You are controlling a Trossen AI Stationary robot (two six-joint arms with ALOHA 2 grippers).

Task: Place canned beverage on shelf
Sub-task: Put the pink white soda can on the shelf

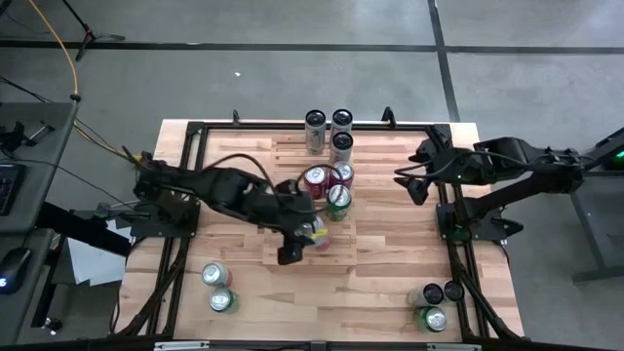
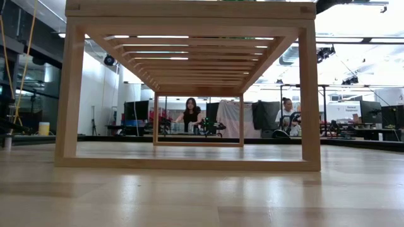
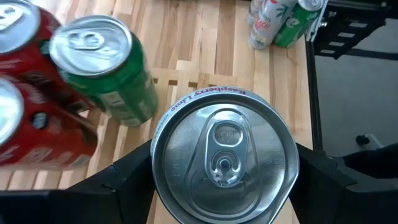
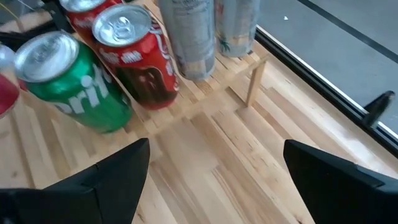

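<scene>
**A:** What step are you on?

**B:** You are carrying a can. Your left gripper (image 1: 310,234) has its two fingers closed on the sides of a silver-topped can (image 3: 224,163). You can see the can top right between the dark fingers in the left wrist view. It sits near the front edge of the shelf (image 1: 292,156), just beside the green can (image 1: 338,198) and the two red cans (image 1: 314,179) already standing there.

**A:** And your other arm?

**B:** Your right gripper (image 1: 411,183) waits off to the right side of the shelf. Its fingers are wide apart and hold nothing.

**A:** What comes next?

**B:** I think you need to find a free spot on the slats next to the green can. Keep the can standing straight. Bring it down softly so it does not bump the others. Open the fingers only when the can rests flat on the wood.
</scene>
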